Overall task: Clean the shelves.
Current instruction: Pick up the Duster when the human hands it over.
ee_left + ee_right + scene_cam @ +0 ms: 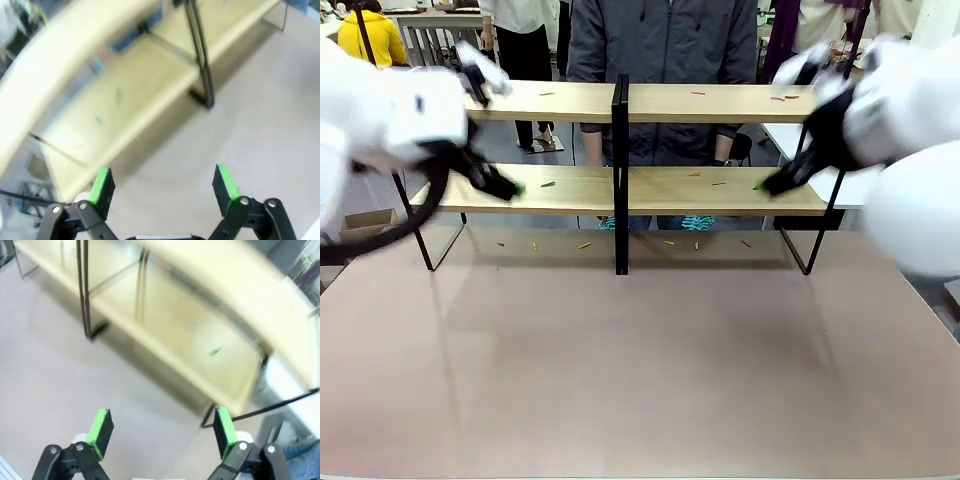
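Shelves [660, 190] littered with scraps [548, 184]; left gripper [517, 189], right gripper [760, 185] spread wide, empty. Approach low, pinch singly, spare frame [620, 150].

One set of shelves [560, 190] with two long wooden boards [720, 103] and one central black post [620, 180]. A left gripper [515, 188] and a right gripper [765, 185] — two in all — each with two green-padded fingers [102, 187]. One person [665, 40] directly behind. About six small scraps [584, 245] on the tabletop [640, 360], a few more on each board
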